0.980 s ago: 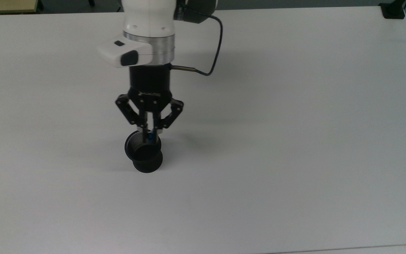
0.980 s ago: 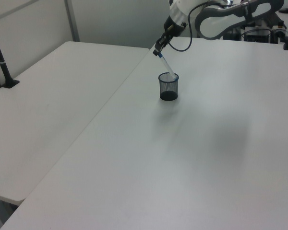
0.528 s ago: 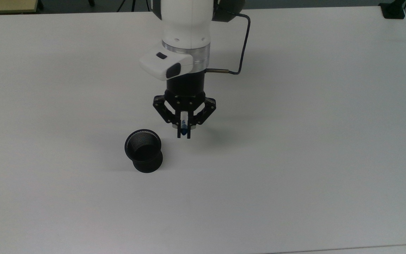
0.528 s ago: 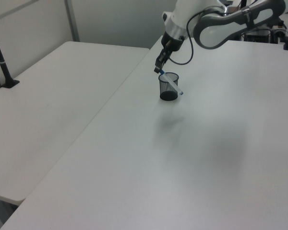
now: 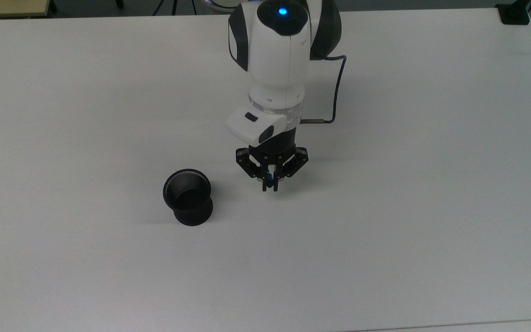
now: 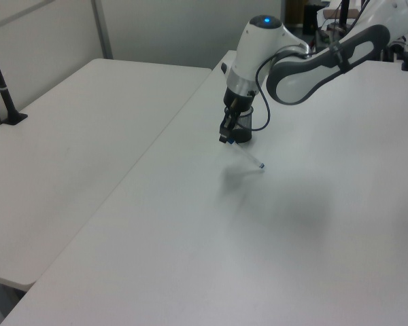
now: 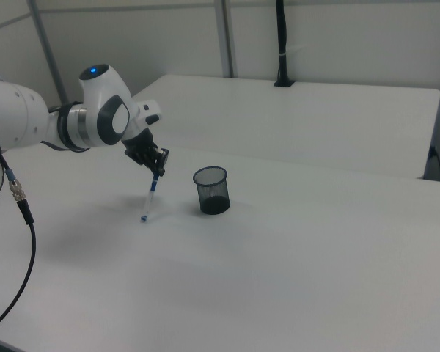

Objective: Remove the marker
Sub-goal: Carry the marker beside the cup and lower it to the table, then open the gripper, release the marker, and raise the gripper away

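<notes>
My gripper (image 5: 270, 185) is shut on the blue-capped top of the marker (image 5: 269, 178), to the top view's right of the black mesh cup (image 5: 187, 196). The marker (image 7: 149, 198) is outside the cup (image 7: 211, 190) and hangs slanted from the gripper (image 7: 158, 169), white barrel down, with its small blue end close to the table. I cannot tell whether that end touches the surface. In the left view the marker (image 6: 249, 156) slants down to the right from the gripper (image 6: 225, 138), and the cup (image 6: 244, 128) stands upright and empty just behind it.
The white table (image 5: 385, 230) spreads wide around the cup. A second white table (image 6: 68, 156) adjoins it, carrying a black clamped post (image 6: 1, 80). A black mount (image 5: 514, 14) sits at the far right corner in the top view. The arm's cable (image 5: 337, 87) loops beside the wrist.
The gripper lifted the marker out of the cup, carried it to the top view's right and lowered it toward the table. The cup stayed in place.
</notes>
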Robot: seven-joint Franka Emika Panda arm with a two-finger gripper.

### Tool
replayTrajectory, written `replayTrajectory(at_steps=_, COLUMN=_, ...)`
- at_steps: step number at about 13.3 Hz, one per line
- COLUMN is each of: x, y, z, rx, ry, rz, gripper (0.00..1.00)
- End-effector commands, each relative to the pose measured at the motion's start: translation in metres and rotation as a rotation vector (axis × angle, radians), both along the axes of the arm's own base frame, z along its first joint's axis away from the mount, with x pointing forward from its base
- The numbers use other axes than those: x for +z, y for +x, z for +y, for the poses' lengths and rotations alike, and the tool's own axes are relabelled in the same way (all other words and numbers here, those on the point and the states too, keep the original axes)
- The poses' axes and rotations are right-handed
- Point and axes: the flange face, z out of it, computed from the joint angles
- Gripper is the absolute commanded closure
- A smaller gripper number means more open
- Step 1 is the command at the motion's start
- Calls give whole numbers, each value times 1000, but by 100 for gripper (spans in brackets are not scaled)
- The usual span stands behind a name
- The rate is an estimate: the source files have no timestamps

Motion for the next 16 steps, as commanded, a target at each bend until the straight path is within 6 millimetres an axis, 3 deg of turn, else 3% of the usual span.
replayTrajectory(at_steps=1, x=-18, y=2, z=5, rx=-4, ry=-9, rz=11, gripper=84)
replayTrajectory(at_steps=3, x=-13, y=5, z=12, rx=7, ry=8, rz=-45, gripper=3)
replayTrajectory(at_steps=5, x=-7, y=3, z=20, rx=-4, ry=9, rz=-54, gripper=0)
replayTrajectory(at_steps=9, x=37, y=-15, z=11, rx=-37, ry=-28, rz=38, gripper=0)
replayTrajectory(at_steps=13, x=94, y=-53, z=-1, rx=-78, ry=-81, rz=186, gripper=0)
replayTrajectory(at_steps=16, x=136, y=-92, z=-16, rx=-46, ry=-94, rz=334, gripper=0)
